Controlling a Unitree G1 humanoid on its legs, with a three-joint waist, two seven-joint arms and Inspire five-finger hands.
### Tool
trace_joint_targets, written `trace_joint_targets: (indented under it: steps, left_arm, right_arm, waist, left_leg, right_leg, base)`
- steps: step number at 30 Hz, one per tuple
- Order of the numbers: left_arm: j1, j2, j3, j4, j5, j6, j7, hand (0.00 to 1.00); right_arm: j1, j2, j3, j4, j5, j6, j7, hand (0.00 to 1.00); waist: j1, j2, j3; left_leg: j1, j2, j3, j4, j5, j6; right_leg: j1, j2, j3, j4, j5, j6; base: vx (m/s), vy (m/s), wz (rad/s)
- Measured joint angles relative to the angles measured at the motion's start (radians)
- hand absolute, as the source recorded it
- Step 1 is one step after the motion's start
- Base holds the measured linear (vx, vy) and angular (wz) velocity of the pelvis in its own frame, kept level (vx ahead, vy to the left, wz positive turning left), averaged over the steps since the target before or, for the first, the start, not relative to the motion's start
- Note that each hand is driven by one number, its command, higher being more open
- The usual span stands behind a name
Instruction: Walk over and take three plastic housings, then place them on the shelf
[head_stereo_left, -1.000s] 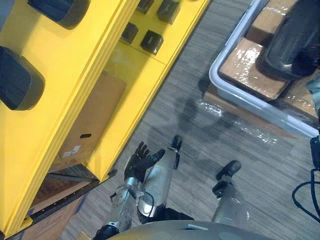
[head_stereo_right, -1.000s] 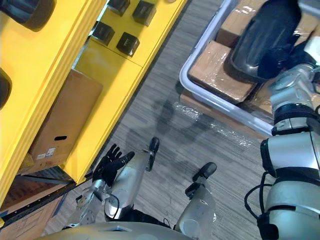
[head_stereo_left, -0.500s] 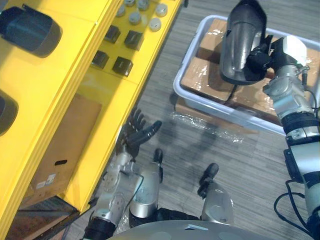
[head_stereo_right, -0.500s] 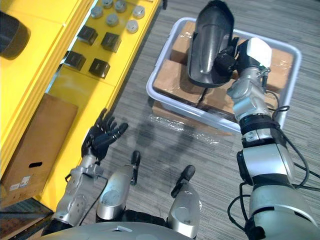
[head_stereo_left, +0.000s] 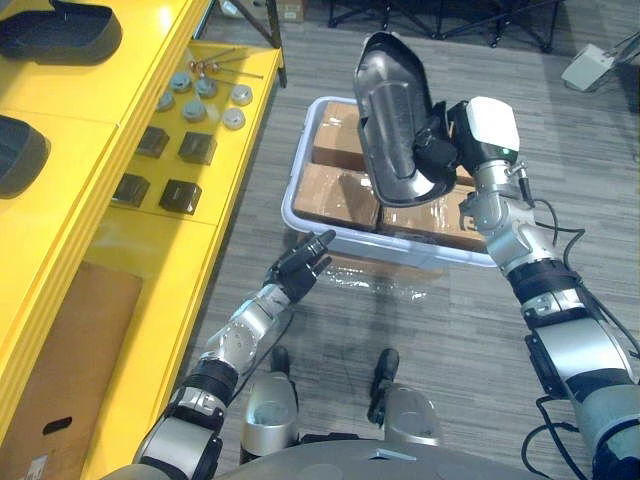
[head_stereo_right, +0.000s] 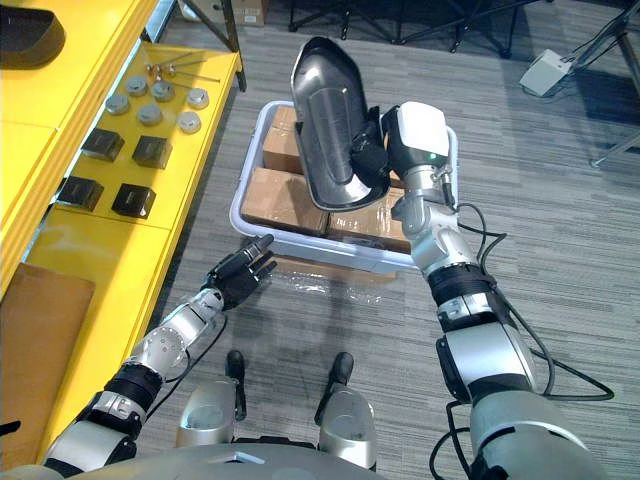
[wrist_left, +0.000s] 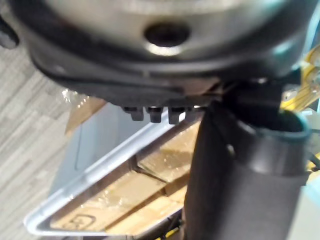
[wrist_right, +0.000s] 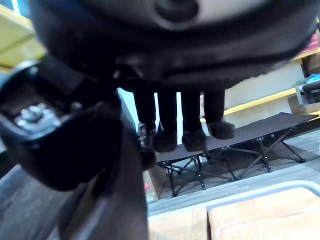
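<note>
– So, from the left eye view, where is the part?

– Up in the air. The right hand (head_stereo_left: 440, 158) has fingers and thumb curled on the dark plastic housing (head_stereo_left: 392, 110). The housing stands nearly upright above the grey tote (head_stereo_left: 300, 222) of wrapped cardboard boxes (head_stereo_left: 335, 188). The left hand (head_stereo_left: 298, 270) has straight fingers and holds nothing. It is by the tote's near left corner, and I cannot tell whether it touches.

– And the goal?

– The yellow shelf (head_stereo_left: 110, 290) runs along the left. At least two more housings (head_stereo_left: 60, 30) lie on its top level, so I judge this one to belong with them.

– Does the right eye view add anything?

– The grip sits low on the housing's right side, so the long shell reaches far above it. I'd swing it slowly, or it may lever round in the fingers.

– Left wrist view?

– Straight fingertips (wrist_left: 150, 115) with nothing between them, and the tote's rim and the housing beyond. That hand is free to steady the shell if it tips.

– Right wrist view?

– The fingers (wrist_right: 192, 130) hook over the housing's edge and the thumb (wrist_right: 55, 135) presses from the other side. Firm enough, I think. Carry it left, well above the small parts (head_stereo_left: 195, 148) on the lower level, and lay it flat beside the others before the fingers loosen.
</note>
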Motion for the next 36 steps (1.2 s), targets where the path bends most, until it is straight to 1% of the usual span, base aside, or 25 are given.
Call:
trace_joint_targets:
  steps: [2,3,7,9,12,13,16,17,20,23,26,27,28,29,31,32,33,36]
  left_arm:
    - [-0.026,0.015,0.005,-0.001,-0.013,-0.001,-0.021,1.0]
    - [-0.033,0.017,0.005,-0.002,-0.013,-0.003,-0.025,1.0]
    - [-0.056,0.015,0.002,-0.009,-0.001,-0.046,-0.057,1.0]
    - [-0.056,0.014,-0.001,-0.023,-0.002,-0.063,-0.076,1.0]
    - [-0.056,0.011,-0.012,-0.057,-0.004,-0.069,-0.105,1.0]
    - [-0.056,0.01,-0.019,-0.064,-0.004,-0.066,-0.114,1.0]
    - [-0.055,0.011,-0.053,-0.066,-0.004,-0.053,-0.155,1.0]
    - [-0.055,0.011,-0.056,-0.068,-0.002,-0.039,-0.169,1.0]
    - [-0.055,0.011,-0.077,-0.076,0.014,-0.018,-0.188,1.0]
    - [-0.054,0.023,-0.097,-0.076,0.075,0.004,-0.208,1.0]
    - [-0.054,0.024,-0.117,-0.076,0.11,0.01,-0.211,1.0]
    - [-0.053,0.029,-0.122,-0.076,0.123,0.023,-0.211,1.0]
    - [-0.053,0.033,-0.131,-0.076,0.158,0.031,-0.209,0.0]
    - [-0.052,0.035,-0.137,-0.076,0.176,0.035,-0.207,0.0]
    - [-0.052,0.046,-0.166,-0.077,0.274,0.048,-0.191,0.0]
    - [-0.052,0.05,-0.175,-0.077,0.281,0.051,-0.181,0.0]
    - [-0.052,0.052,-0.187,-0.078,0.309,0.059,-0.157,0.0]
    - [-0.051,0.052,-0.215,-0.08,0.32,0.067,-0.07,0.0]
  right_arm:
    - [0.04,0.016,0.017,-0.027,-0.007,-0.031,0.0,0.0]
    - [0.047,0.018,0.019,-0.028,-0.025,-0.041,0.001,0.0]
    - [0.096,0.036,0.04,-0.043,-0.078,-0.088,0.022,0.0]
    - [0.122,0.04,0.045,-0.062,-0.078,-0.102,0.026,0.0]
    - [0.147,0.044,0.06,-0.069,-0.078,-0.114,0.04,0.0]
    - [0.157,0.045,0.062,-0.069,-0.079,-0.119,0.04,0.0]
    - [0.195,0.069,0.071,-0.069,-0.08,-0.124,0.043,0.0]
    - [0.203,0.079,0.08,-0.069,-0.08,-0.126,0.044,0.0]
    - [0.211,0.084,0.09,-0.069,-0.085,-0.134,0.045,0.0]
    - [0.212,0.083,0.099,-0.069,-0.086,-0.14,0.045,0.0]
    - [0.212,0.081,0.104,-0.069,-0.086,-0.142,0.045,0.0]
    - [0.212,0.079,0.11,-0.069,-0.086,-0.142,0.045,0.0]
    - [0.212,0.078,0.12,-0.069,-0.086,-0.142,0.045,0.0]
    - [0.213,0.078,0.125,-0.069,-0.086,-0.142,0.045,0.0]
    - [0.213,0.072,0.143,-0.069,-0.086,-0.142,0.045,0.0]
    - [0.213,0.068,0.149,-0.069,-0.086,-0.142,0.045,0.0]
    - [0.216,0.061,0.158,-0.069,-0.086,-0.142,0.045,0.0]
    - [0.226,0.059,0.158,-0.069,-0.085,-0.141,0.045,0.0]
  waist:
    - [-0.002,-0.009,-0.028]
    - [-0.002,-0.01,-0.03]
    - [-0.008,-0.02,-0.056]
    - [-0.01,-0.023,-0.062]
    - [-0.012,-0.028,-0.068]
    - [-0.012,-0.029,-0.07]
    - [-0.01,-0.037,-0.105]
    - [-0.011,-0.039,-0.114]
    - [-0.013,-0.043,-0.123]
    - [-0.013,-0.044,-0.127]
    - [-0.012,-0.046,-0.131]
    - [-0.012,-0.046,-0.135]
    - [-0.012,-0.046,-0.141]
    - [-0.012,-0.046,-0.145]
    - [-0.01,-0.047,-0.157]
    - [-0.01,-0.047,-0.159]
    - [-0.01,-0.046,-0.163]
    - [-0.008,-0.046,-0.173]
  left_leg:
    - [0.002,0.004,0.01,-0.005,0.003,-0.004]
    - [0.006,0.004,0.012,-0.006,0.003,-0.005]
    - [0.027,0.006,0.026,-0.01,0.003,-0.006]
    - [0.033,0.005,0.032,-0.011,0.003,-0.007]
    - [0.04,0.005,0.034,-0.012,0.003,-0.007]
    - [0.044,0.005,0.036,-0.014,0.003,-0.007]
    - [0.046,0.004,0.041,-0.027,0.005,-0.01]
    - [0.048,0.004,0.043,-0.028,0.005,-0.011]
    - [0.054,0.003,0.047,-0.032,0.005,-0.011]
    - [0.066,0.001,0.052,-0.041,0.006,-0.011]
    - [0.066,0.001,0.051,-0.041,0.006,-0.011]
    - [0.066,0.001,0.05,-0.042,0.007,-0.011]
    - [0.066,0.001,0.049,-0.042,0.007,-0.011]
    - [0.066,0.001,0.048,-0.043,0.007,-0.011]
    - [0.066,0.0,0.047,-0.044,0.007,-0.011]
    - [0.066,0.0,0.046,-0.044,0.007,-0.011]
    - [0.066,-0.001,0.045,-0.044,0.007,-0.011]
    - [0.067,-0.003,0.042,-0.05,0.011,-0.01]
  right_leg:
    - [0.004,0.01,0.006,-0.024,0.013,-0.004]
    - [0.007,0.012,0.009,-0.027,0.016,-0.005]
    - [0.027,0.02,0.021,-0.051,0.029,-0.008]
    - [0.033,0.02,0.025,-0.061,0.035,-0.006]
    - [0.038,0.021,0.027,-0.061,0.036,-0.005]
    - [0.041,0.021,0.028,-0.062,0.036,-0.005]
    - [0.042,0.024,0.032,-0.08,0.043,-0.004]
    - [0.041,0.024,0.035,-0.08,0.044,-0.004]
    - [0.041,0.024,0.039,-0.08,0.045,-0.002]
    - [0.045,0.024,0.05,-0.08,0.046,-0.001]
    - [0.045,0.024,0.05,-0.081,0.046,-0.001]
    - [0.045,0.024,0.05,-0.081,0.046,-0.001]
    - [0.045,0.024,0.05,-0.081,0.046,-0.001]
    - [0.045,0.024,0.05,-0.081,0.046,0.0]
    - [0.045,0.024,0.05,-0.081,0.046,0.0]
    - [0.045,0.024,0.05,-0.081,0.047,0.0]
    - [0.045,0.023,0.05,-0.082,0.047,0.0]
    - [0.045,0.022,0.048,-0.082,0.047,0.001]
  base:
    - [-0.04,-0.018,-0.14]
    - [-0.04,-0.003,-0.16]
    - [-0.04,0.001,-0.1]
    - [-0.04,0.007,-0.09]
    - [-0.03,0.011,-0.02]
    - [-0.01,0.01,-0.03]
    - [0.01,0.003,-0.03]
    - [0.03,0.005,-0.06]
    - [0.01,0.011,-0.04]
    - [-0.02,0.013,-0.09]
    - [0.0,0.0,0.0]
    - [0.0,0.0,0.0]
    - [0.0,0.0,0.0]
    - [0.0,0.0,0.0]
    - [0.0,0.0,0.0]
    - [0.0,0.0,0.0]
    - [0.0,0.0,0.0]
    - [0.0,0.003,0.01]
